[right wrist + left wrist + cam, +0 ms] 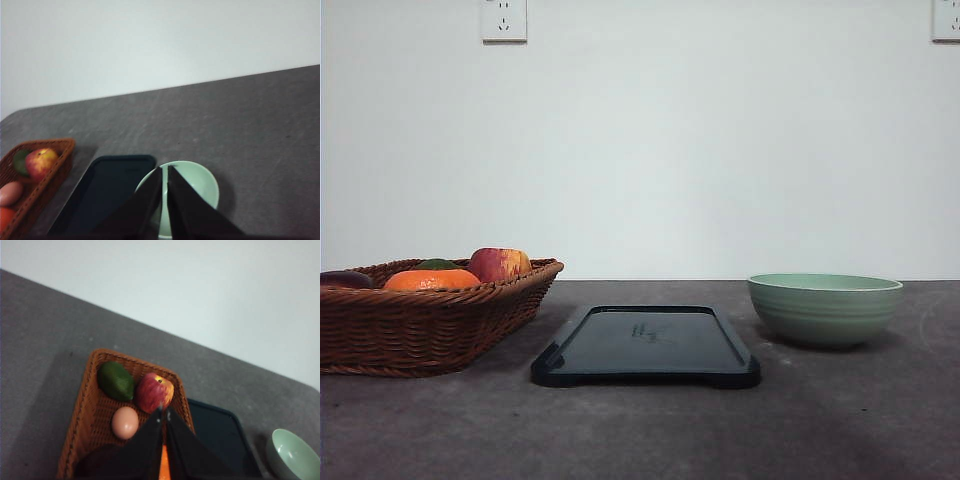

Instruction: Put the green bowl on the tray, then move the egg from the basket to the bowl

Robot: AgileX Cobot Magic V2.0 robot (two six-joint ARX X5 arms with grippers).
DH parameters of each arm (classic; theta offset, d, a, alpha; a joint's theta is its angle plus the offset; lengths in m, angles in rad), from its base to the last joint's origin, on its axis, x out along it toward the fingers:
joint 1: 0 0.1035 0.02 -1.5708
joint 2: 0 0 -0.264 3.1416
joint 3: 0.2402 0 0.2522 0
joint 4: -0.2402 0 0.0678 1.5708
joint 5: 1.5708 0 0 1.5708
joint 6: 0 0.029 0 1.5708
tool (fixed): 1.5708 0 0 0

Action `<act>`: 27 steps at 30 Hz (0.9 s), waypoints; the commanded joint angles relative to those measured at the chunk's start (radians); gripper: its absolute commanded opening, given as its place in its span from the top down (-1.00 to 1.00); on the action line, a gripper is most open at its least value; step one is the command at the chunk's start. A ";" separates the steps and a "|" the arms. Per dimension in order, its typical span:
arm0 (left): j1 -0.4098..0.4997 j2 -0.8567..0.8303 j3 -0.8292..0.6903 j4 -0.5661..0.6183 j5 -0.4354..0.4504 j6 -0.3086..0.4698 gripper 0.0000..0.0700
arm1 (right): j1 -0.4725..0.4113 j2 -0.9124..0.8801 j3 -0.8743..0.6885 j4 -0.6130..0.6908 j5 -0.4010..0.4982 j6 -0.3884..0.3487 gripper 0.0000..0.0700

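While the tray (646, 345) lies flat on the dark grey table (840, 420), you can use it as your reference for everything else. Seen from the front, the green bowl (825, 309) stands upright on the table to the right of the tray, near it but not touching and not on it; its inside appears bare. The basket (425, 325) sits on the table to the left of the tray, just beside its left edge. You will find the egg (125, 422) lying on the basket floor in the left wrist view, close to the apple (154, 392) and the green fruit (115, 381), on the side of the basket away from the tray. From the front, the orange (431, 280) and the apple rise above the braided rim, with a dark fruit (344, 279) at the far left edge. Your left gripper (164, 413) is held up in front of the basket, short of it and pointing nearly level, with its fingers pressed nearly together, tips meeting and nothing between them. Your right gripper (164, 171) is held up in front of the bowl, short of it and pointing nearly level, fingers likewise drawn together with only a thin slit between them, holding nothing. Two wall sockets (504, 19) sit high on the white wall behind.
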 commanded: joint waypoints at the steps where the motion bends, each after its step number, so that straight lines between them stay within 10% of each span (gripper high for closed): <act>1: 0.000 0.039 0.042 -0.003 0.002 0.033 1.00 | 0.000 0.043 0.031 -0.005 -0.013 -0.022 0.98; 27: -0.033 0.715 0.523 -0.370 0.132 0.359 1.00 | 0.001 0.442 0.300 -0.271 -0.101 -0.142 0.97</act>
